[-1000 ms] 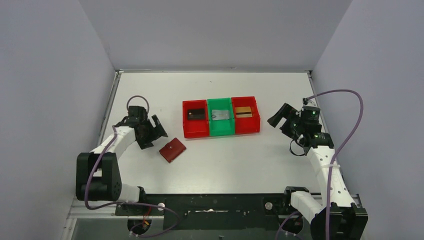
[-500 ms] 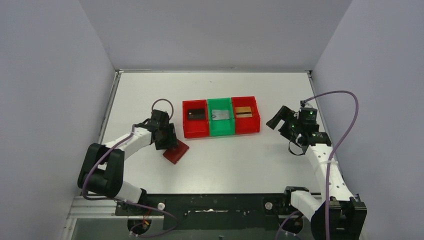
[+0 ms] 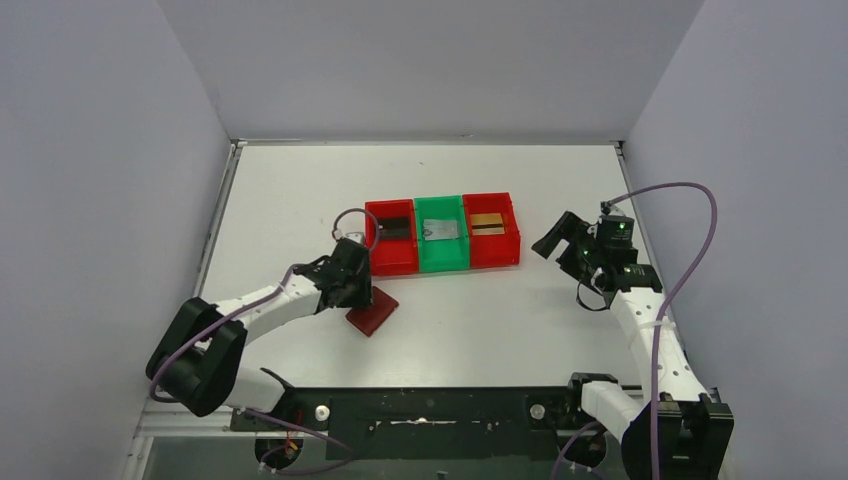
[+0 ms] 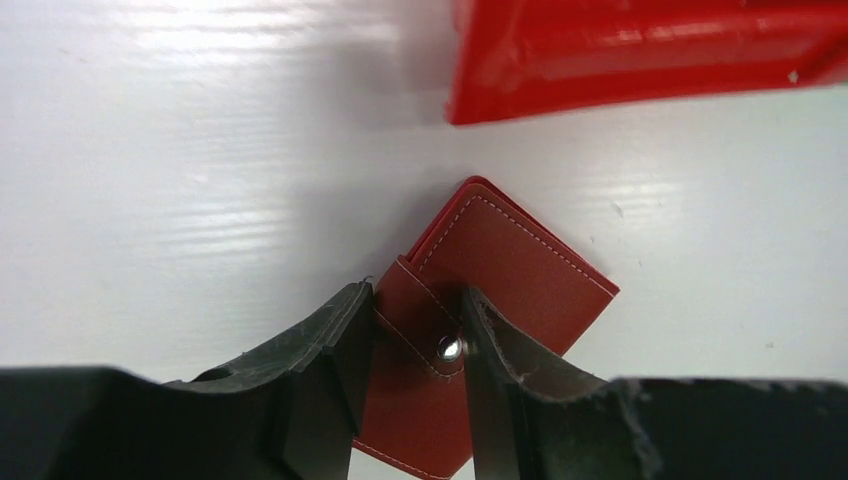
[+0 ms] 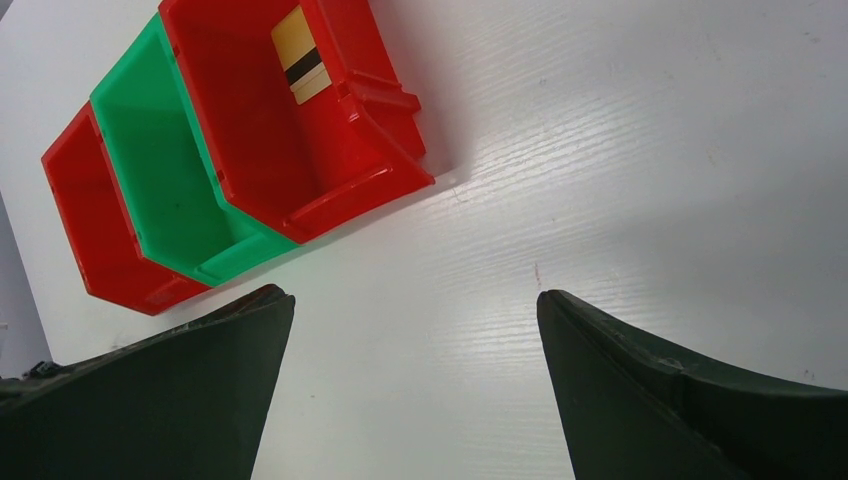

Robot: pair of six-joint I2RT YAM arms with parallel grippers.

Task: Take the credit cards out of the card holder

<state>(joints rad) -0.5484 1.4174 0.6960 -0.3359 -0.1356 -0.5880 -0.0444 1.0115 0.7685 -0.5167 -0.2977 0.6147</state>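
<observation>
Your left hand sits astride the snap tab of the closed card holder, which lies flat on the bench just in front of the bins. Its fingers are narrowed, but you cannot tell whether they pinch. Your right hand gapes wide and empty. Three credit cards lie in the bins. Next move, as judged: slide the holder further right. Any cards inside the holder are hidden.
</observation>
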